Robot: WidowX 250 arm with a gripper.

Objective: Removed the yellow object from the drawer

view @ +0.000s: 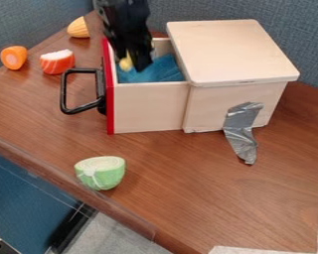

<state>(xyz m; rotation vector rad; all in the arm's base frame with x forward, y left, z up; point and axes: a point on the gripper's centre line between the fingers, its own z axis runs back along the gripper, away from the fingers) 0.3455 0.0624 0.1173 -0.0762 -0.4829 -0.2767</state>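
The black gripper (133, 60) hangs from the top edge, low in the pulled-out drawer (150, 107) of the wooden box. At the gripper's lower left a small part of the yellow object (125, 63) shows, above the blue cloth (158, 71) lining the drawer. The gripper covers the rest of it, and whether it is held is unclear. A red front with a black handle (64, 93) closes the drawer's left end.
The box's wooden lid (231, 52) stands right of the drawer, with silver tape (242, 131) below. Left lie an orange piece (14, 57), a red-and-white piece (57, 62) and a yellow-orange piece (78, 28). A green half (101, 172) sits near the front edge.
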